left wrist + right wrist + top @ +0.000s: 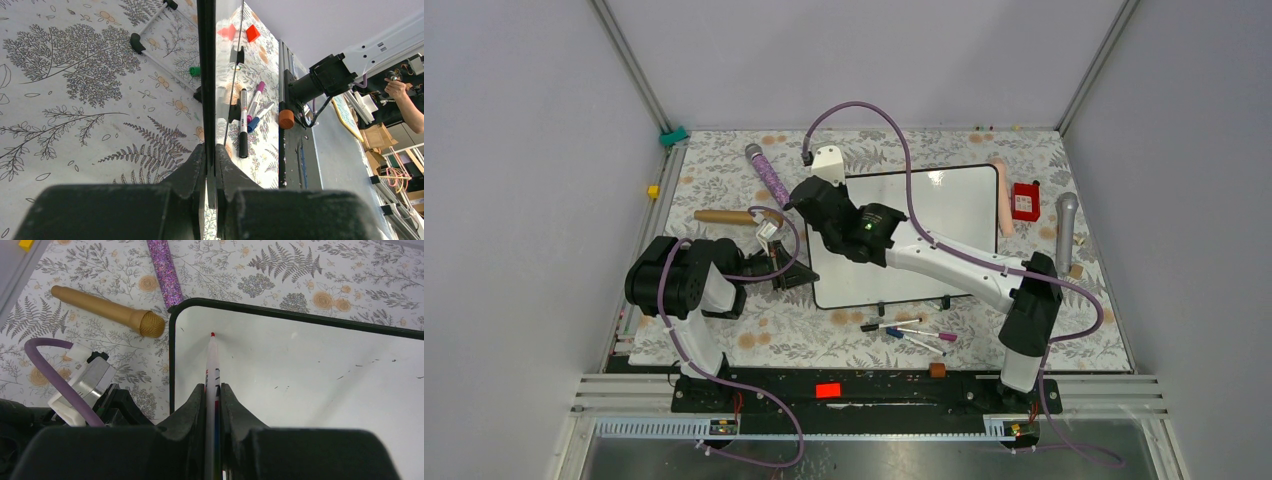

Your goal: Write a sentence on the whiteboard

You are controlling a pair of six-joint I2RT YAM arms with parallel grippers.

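The whiteboard [944,220] stands propped up on the floral tablecloth, glossy white with a thin black frame. I see no red writing on it, only a few small dark specks in the right wrist view [310,370]. My right gripper [799,200] is over the board's far left corner, shut on a red-tipped marker [212,360]. The marker's tip is at or just above the board near that corner; I cannot tell if it touches. My left gripper [799,272] is shut on the board's left edge [206,75], with its fingers [192,170] on either side of the frame.
Several loose markers [909,330] lie in front of the board, also in the left wrist view [243,120]. A gold microphone [724,216] and a purple glitter microphone [769,175] lie left of the board. A pink cylinder [1001,195], a red box [1025,201] and a grey microphone [1065,225] lie to its right.
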